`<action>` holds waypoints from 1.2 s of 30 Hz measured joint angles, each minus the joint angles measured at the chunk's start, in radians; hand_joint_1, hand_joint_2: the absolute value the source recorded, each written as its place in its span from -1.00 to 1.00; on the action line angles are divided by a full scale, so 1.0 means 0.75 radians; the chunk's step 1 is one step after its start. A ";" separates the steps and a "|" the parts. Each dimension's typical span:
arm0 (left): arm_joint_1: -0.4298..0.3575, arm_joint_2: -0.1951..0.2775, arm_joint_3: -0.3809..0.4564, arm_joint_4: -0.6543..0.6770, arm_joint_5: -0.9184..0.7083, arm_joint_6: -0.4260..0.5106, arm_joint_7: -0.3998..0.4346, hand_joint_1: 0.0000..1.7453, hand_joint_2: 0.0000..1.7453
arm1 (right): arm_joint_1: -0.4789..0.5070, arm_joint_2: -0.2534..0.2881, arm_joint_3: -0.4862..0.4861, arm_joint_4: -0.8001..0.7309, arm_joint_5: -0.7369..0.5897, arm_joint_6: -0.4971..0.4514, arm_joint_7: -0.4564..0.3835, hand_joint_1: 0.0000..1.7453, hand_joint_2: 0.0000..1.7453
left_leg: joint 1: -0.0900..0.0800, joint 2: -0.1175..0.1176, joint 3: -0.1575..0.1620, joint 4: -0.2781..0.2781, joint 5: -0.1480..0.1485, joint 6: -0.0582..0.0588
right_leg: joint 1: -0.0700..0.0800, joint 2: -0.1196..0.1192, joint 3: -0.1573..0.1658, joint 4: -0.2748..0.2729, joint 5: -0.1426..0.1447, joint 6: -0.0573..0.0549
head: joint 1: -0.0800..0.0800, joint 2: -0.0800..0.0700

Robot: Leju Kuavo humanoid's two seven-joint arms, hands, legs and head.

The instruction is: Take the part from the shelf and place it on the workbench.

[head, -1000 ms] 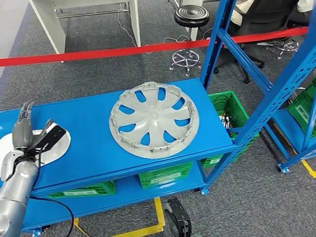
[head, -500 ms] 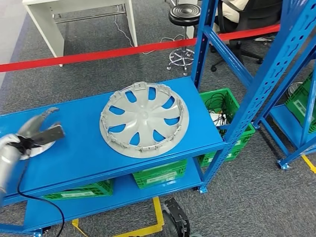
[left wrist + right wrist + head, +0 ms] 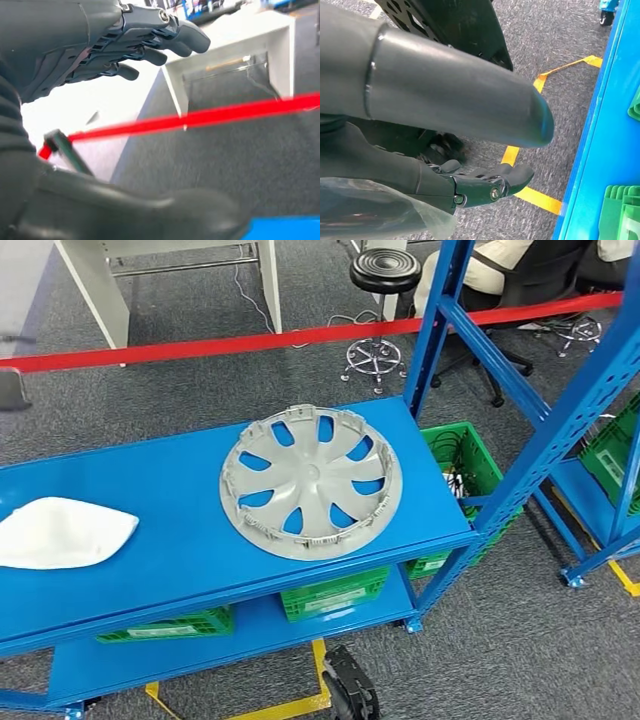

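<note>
A grey hubcap [image 3: 311,483] lies flat on the top level of the blue shelf [image 3: 173,540], right of its middle. A white curved piece [image 3: 64,532] lies on the same level at the far left. In the left wrist view my left hand [image 3: 113,45] is raised above the shelf's left end, fingers spread and holding nothing. It faces the red tape [image 3: 226,115]. In the right wrist view my right hand [image 3: 444,110] hangs low beside the shelf over the floor. Its fingers are stretched out and hold nothing.
Green crates [image 3: 332,592] stand on the lower level, with another [image 3: 460,465] to the right. Blue rack posts [image 3: 543,440] rise at the right. A red barrier tape [image 3: 302,337] crosses behind the shelf. Beyond it are a stool [image 3: 387,275] and a white table [image 3: 98,285]. Yellow floor tape [image 3: 539,197] runs along the shelf.
My left hand was over the white piece a second ago, then drew back off the head view's left edge. The white piece lies bare. The camera swayed right and back.
</note>
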State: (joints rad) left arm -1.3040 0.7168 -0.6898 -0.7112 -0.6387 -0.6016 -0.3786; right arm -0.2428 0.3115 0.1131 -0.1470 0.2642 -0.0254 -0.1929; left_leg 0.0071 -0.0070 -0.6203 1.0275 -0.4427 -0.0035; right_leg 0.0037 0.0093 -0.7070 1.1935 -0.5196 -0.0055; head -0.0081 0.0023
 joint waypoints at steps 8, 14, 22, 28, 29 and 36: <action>-0.083 0.092 -0.270 -0.133 0.168 0.179 0.069 -1.00 1.00 | 0.014 -0.005 0.028 -0.006 -0.009 -0.004 0.017 -1.00 -1.00 | -0.003 0.005 -0.018 0.044 -0.038 -0.041 | -0.002 -0.003 0.132 -0.232 0.069 -0.036 | -0.003 0.000; 0.239 0.239 -0.308 -0.314 0.333 0.537 0.109 -1.00 -1.00 | 0.025 -0.005 0.022 -0.008 -0.024 -0.022 0.018 -1.00 -1.00 | 0.019 0.006 -0.131 0.282 -0.094 -0.077 | -0.011 0.005 0.155 -0.235 0.059 -0.044 | -0.005 0.000; 0.991 0.196 0.132 -0.573 0.070 0.803 0.110 -1.00 -1.00 | 0.028 -0.005 0.013 -0.011 -0.020 -0.036 0.022 -1.00 -1.00 | 0.015 0.011 0.015 -0.028 0.017 -0.036 | -0.006 0.013 0.148 -0.218 0.027 -0.002 | -0.005 0.000; 1.217 0.051 0.419 -0.663 -0.102 0.838 0.056 -1.00 -1.00 | 0.030 -0.008 0.006 -0.012 -0.009 -0.043 0.027 -1.00 -1.00 | 0.013 0.014 0.015 -0.031 0.016 -0.008 | -0.008 -0.002 -0.018 0.132 -0.129 0.016 | 0.003 0.000; 1.270 0.004 0.464 -0.680 -0.130 0.877 0.039 -1.00 -1.00 | 0.030 -0.008 0.004 -0.012 -0.007 -0.046 0.029 -1.00 -1.00 | 0.012 0.013 0.015 -0.031 0.016 -0.008 | -0.007 -0.002 -0.001 0.097 -0.099 0.014 | 0.003 0.000; 1.597 -0.331 0.741 -0.852 0.102 0.888 -0.234 -1.00 -1.00 | 0.030 -0.009 -0.002 -0.013 0.026 -0.001 0.063 -1.00 -1.00 | 0.008 0.012 0.014 -0.029 0.018 -0.032 | 0.000 0.004 0.178 -0.240 0.030 -0.009 | 0.002 0.000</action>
State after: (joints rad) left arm -0.1066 0.4686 -0.1344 -1.3499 -0.5621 0.0646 -0.5538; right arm -0.2199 0.3050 0.1115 -0.1565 0.2833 -0.0257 -0.1454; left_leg 0.0128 0.0017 -0.6101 1.0059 -0.4290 -0.0274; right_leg 0.0041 0.0124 -0.5733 1.0135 -0.4973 -0.0126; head -0.0067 0.0023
